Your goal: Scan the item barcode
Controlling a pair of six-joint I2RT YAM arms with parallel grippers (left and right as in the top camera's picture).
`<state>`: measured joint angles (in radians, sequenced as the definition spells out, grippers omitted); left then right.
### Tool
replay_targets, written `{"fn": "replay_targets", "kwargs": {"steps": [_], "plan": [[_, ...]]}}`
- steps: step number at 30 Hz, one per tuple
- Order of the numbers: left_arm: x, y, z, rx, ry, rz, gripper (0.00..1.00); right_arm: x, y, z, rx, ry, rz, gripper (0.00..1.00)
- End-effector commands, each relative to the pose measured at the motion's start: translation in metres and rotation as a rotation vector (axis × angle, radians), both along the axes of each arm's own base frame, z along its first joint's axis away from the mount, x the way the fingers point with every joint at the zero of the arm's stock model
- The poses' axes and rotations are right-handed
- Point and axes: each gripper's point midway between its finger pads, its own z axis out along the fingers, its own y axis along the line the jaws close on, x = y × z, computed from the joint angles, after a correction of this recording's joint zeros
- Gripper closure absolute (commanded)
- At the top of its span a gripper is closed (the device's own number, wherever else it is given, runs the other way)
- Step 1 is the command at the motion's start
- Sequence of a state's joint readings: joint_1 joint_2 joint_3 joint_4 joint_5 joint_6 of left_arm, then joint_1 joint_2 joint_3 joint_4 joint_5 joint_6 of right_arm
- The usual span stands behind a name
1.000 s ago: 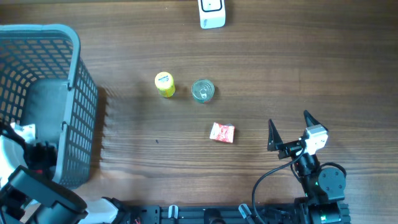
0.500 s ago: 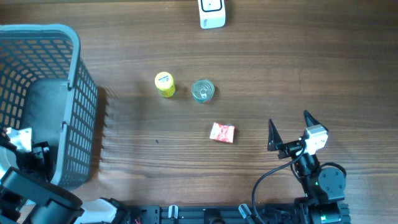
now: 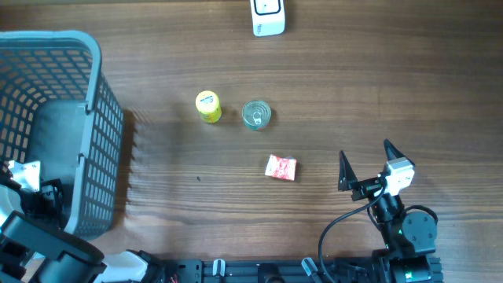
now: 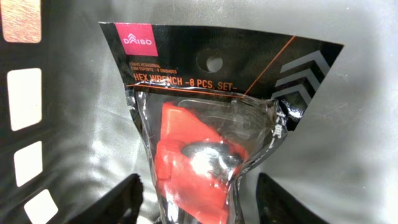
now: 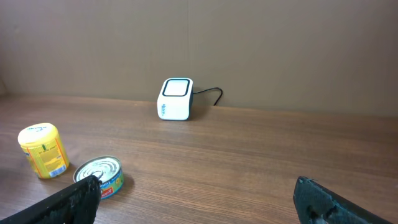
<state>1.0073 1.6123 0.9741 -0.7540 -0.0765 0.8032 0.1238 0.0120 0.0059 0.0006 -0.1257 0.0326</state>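
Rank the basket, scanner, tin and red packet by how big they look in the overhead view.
1. Basket, by far the largest.
2. Scanner, though the frame edge cuts it off.
3. Tin and red packet look about alike; no ranking between them.

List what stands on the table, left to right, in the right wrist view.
yellow canister → tin can → white barcode scanner
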Motion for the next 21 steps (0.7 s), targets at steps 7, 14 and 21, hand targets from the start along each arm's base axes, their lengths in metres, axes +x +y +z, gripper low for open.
{"fn": "replay_targets", "kwargs": {"steps": [7,14,21], "plan": [[0.007,-0.004,-0.005,-0.013,-0.013,-0.025,0.57,0.0,-0.001,0.001,-0.005,-0.007,-0.01,0.0],[0.027,-0.003,-0.003,0.017,-0.052,-0.068,0.64,0.0,-0.001,0.001,-0.005,-0.007,-0.01,0.0],[0.078,-0.011,0.006,0.011,-0.243,-0.153,0.65,0.0,-0.001,0.001,-0.005,-0.007,-0.01,0.0]]}}
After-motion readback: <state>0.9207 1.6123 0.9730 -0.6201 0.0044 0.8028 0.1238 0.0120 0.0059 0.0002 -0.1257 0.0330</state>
